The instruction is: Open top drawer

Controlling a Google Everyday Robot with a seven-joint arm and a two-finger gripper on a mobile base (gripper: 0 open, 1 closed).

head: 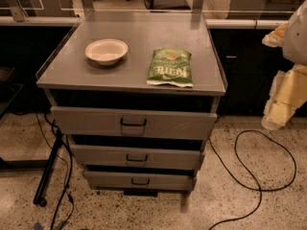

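Observation:
The top drawer [96, 121] is the widest grey front of the grey metal cabinet [129, 37], just under its top surface. A small dark loop handle [133, 122] sits at its centre. A dark gap shows above the drawer front. Two smaller-looking grey drawers [136, 157] [139, 180] with like handles lie below it. My gripper [278, 110], pale yellow and white, hangs at the right edge of the view. It is well to the right of the cabinet and higher than its top surface, and it touches nothing.
A white bowl [106, 51] and a green chip bag [170, 67] lie on the cabinet top. A black cable [259, 186] loops on the speckled floor to the right. A black stand leg and cables [48, 176] are at the left. Dark counters stand behind.

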